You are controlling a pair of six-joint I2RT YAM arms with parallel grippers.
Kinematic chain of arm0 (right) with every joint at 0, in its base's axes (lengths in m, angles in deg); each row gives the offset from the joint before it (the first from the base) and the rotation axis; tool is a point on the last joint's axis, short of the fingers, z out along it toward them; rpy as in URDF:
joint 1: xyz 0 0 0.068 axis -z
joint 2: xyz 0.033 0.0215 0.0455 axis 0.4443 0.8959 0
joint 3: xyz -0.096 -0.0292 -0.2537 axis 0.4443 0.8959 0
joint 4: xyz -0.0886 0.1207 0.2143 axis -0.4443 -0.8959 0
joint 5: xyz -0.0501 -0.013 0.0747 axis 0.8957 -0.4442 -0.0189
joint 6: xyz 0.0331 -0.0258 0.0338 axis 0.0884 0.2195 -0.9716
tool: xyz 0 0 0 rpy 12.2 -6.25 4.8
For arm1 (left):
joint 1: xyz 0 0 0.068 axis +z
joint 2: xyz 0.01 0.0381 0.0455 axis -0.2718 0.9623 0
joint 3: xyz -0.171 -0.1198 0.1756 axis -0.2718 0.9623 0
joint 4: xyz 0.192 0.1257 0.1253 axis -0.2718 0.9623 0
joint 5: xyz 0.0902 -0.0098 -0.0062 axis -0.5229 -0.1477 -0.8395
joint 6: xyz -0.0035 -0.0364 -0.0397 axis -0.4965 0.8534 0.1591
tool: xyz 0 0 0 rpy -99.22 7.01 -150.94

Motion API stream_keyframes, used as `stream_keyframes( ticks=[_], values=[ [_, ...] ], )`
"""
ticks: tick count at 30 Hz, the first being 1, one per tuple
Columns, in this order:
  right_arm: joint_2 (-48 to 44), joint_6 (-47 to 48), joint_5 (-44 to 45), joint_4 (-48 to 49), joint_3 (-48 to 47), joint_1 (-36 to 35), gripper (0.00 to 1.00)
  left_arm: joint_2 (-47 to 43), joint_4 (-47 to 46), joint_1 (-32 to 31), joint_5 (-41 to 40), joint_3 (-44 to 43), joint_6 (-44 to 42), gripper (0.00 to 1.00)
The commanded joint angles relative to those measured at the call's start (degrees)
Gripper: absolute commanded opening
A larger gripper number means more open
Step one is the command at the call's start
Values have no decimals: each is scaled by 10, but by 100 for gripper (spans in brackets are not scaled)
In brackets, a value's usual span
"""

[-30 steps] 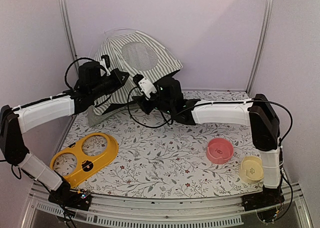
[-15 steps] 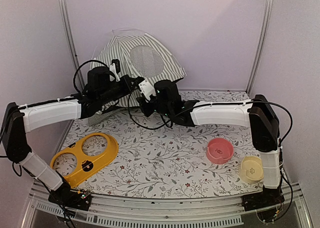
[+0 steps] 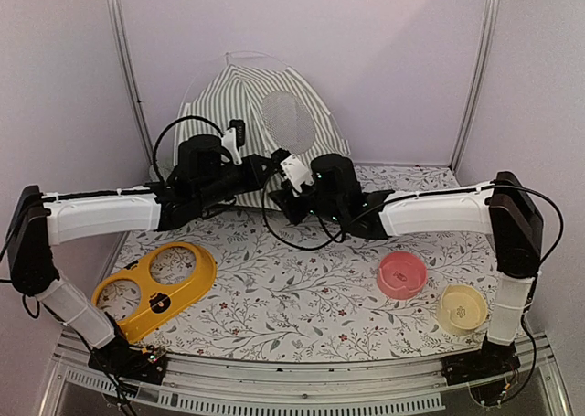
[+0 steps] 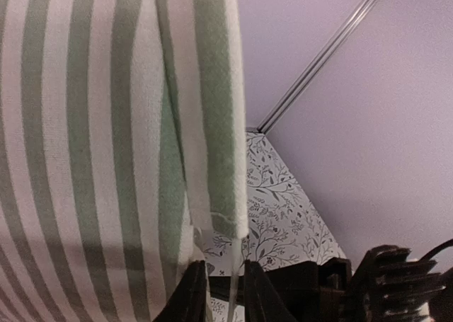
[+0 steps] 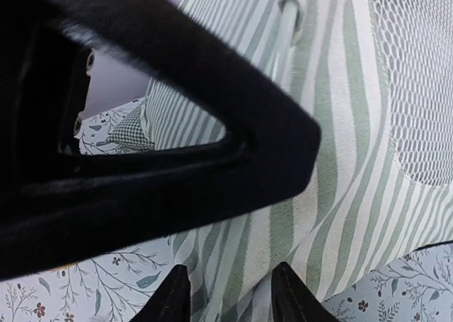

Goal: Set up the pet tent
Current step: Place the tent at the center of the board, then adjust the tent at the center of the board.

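Left fingers [image 4: 192, 301] are almost closed on a thin pole [image 4: 232, 294] just below the striped fabric, probably to steady the tent [image 3: 233, 96], which stands upright at the back of the counter [image 3: 302, 279], a little left of centre. Right fingers [image 5: 173, 297] sit part open astride a striped fold; whether they pinch it is unclear. From overhead, the tent's base is blocked from sight.

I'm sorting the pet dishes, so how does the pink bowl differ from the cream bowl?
The pink bowl is coral pink; the cream bowl is pale yellow. The pink bowl sits farther from the near edge and more central; the cream bowl sits close beside the right arm. Both are round, upright, empty, and outside the yellow stand.
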State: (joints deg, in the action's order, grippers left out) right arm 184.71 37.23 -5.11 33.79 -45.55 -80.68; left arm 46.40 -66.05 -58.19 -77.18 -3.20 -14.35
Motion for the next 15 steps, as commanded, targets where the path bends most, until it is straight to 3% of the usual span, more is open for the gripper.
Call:
stream_keyframes(
  ticks=[1,3,7,11,15],
  values=[
    [-84,9,2,30,67,20,46,16,22,-27,12,-10,-32,33],
    [-112,-8,9,15,97,36,51,9,31,-44,8,-24,-51,45],
    [-170,-47,22,2,178,69,59,-31,50,-63,26,-46,-65,61],
    [-216,-98,30,-14,223,102,65,-91,84,-69,39,-59,-79,68],
    [-250,-105,22,-37,233,116,68,-168,156,-59,-35,-57,-83,68]
  ],
)
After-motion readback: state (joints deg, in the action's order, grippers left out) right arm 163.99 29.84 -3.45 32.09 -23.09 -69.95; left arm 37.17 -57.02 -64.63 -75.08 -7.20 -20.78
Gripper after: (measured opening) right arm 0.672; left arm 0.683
